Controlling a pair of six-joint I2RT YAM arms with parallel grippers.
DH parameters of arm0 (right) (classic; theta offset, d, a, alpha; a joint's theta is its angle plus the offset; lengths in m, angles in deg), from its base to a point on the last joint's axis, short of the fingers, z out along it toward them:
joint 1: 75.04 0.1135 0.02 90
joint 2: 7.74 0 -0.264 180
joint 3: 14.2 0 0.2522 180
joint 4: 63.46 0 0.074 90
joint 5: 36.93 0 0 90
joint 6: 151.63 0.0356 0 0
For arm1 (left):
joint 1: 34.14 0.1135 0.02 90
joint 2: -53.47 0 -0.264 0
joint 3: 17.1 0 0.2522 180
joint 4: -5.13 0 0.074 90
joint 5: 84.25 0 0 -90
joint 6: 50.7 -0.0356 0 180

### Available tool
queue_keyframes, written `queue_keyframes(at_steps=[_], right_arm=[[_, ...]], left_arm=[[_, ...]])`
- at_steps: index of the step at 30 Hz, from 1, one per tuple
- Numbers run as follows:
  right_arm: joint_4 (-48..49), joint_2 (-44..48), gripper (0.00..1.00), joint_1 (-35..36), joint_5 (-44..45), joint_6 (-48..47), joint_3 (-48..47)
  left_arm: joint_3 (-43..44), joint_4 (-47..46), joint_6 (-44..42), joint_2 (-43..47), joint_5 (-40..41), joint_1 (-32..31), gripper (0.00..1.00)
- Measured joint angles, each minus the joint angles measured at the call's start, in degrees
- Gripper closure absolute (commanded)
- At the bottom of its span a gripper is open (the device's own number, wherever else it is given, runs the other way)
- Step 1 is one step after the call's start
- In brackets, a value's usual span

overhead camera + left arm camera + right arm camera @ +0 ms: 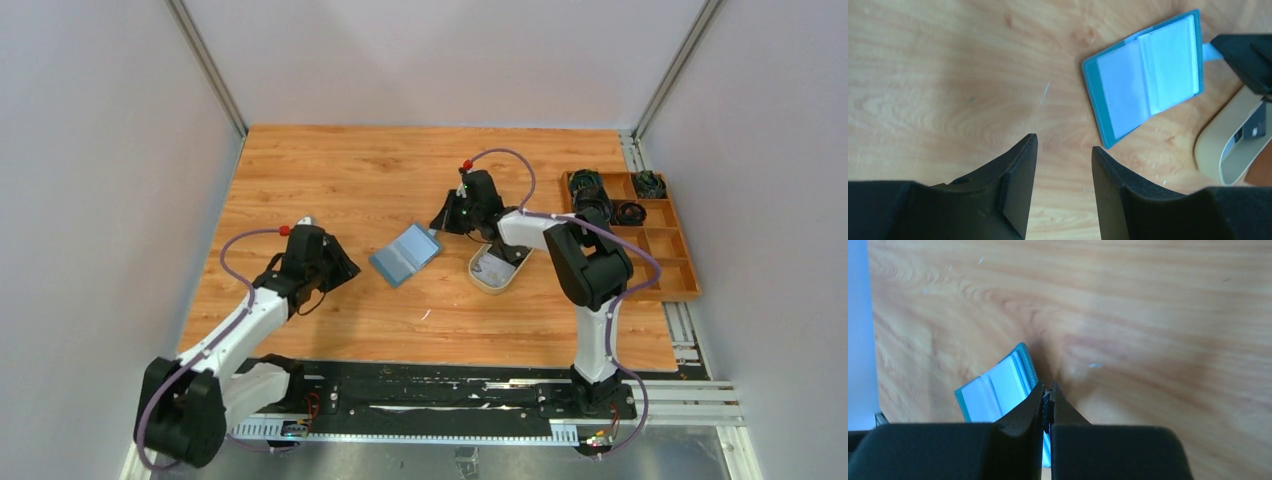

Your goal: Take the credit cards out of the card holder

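The teal-blue card holder point(405, 253) lies open on the wooden table, pale inner sleeves up; it also shows in the left wrist view point(1148, 75) and the right wrist view point(998, 390). I cannot tell whether the sleeves hold cards. My right gripper point(443, 218) point(1048, 388) is shut on the holder's little snap tab point(1209, 50) at its far right edge. Credit cards point(492, 266), whitish-grey and black point(1255, 125), lie in the beige oval tray point(481, 282). My left gripper point(340, 266) point(1063, 142) is open and empty, just left of the holder.
The beige tray point(1210, 145) sits right of the card holder, under the right arm. A wooden compartment box point(672, 262) with dark items in its far cells stands at the right edge. Grey walls enclose the table on three sides.
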Motion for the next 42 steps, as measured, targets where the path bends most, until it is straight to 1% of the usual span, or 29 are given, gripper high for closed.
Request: queue_keyframes(at_steps=[4,8,10,13,17,21,26,33,36,42], right_arm=[[-2.47,-3.93,1.00,-2.45,1.75,3.30,-4.76],[-4.07,-4.63,1.00,-2.73,2.71,5.35,-7.85],[-4.22,-4.92,1.00,-2.73,2.99,6.25,-9.53],[-4.35,-5.60,1.00,-2.80,2.97,7.10,-11.28],[-4.55,-6.40,1.00,-3.39,2.95,7.69,-11.61],[-4.94,-7.50,1.00,-4.79,2.91,8.37,-11.87],[-4.28,-10.36,1.00,-6.86,2.45,10.10,-13.75],[-3.06,-11.34,1.00,-7.82,2.23,12.22,-13.77],[-2.40,-11.34,1.00,-7.91,1.70,12.83,-13.77],[-1.29,-11.34,1.00,-8.17,1.40,13.40,-13.77]], left_arm=[[4.90,-4.46,-0.96,-9.16,-2.69,3.06,0.50],[13.49,-10.10,-1.90,-19.15,-5.11,3.30,0.50],[17.11,-13.38,-2.16,-23.58,-5.88,3.37,0.53],[20.06,-19.50,-1.20,-30.73,-8.31,4.59,0.56],[20.35,-23.02,0.70,-37.79,-9.92,6.36,0.56],[20.02,-23.52,1.73,-39.82,-10.19,6.78,0.55],[20.28,-26.86,3.39,-40.92,-11.34,6.78,0.57],[20.00,-33.00,8.92,-47.82,-13.66,6.58,0.58],[20.22,-35.82,10.47,-49.42,-14.34,6.27,0.58],[21.92,-37.66,12.02,-51.74,-14.64,5.79,0.65]])
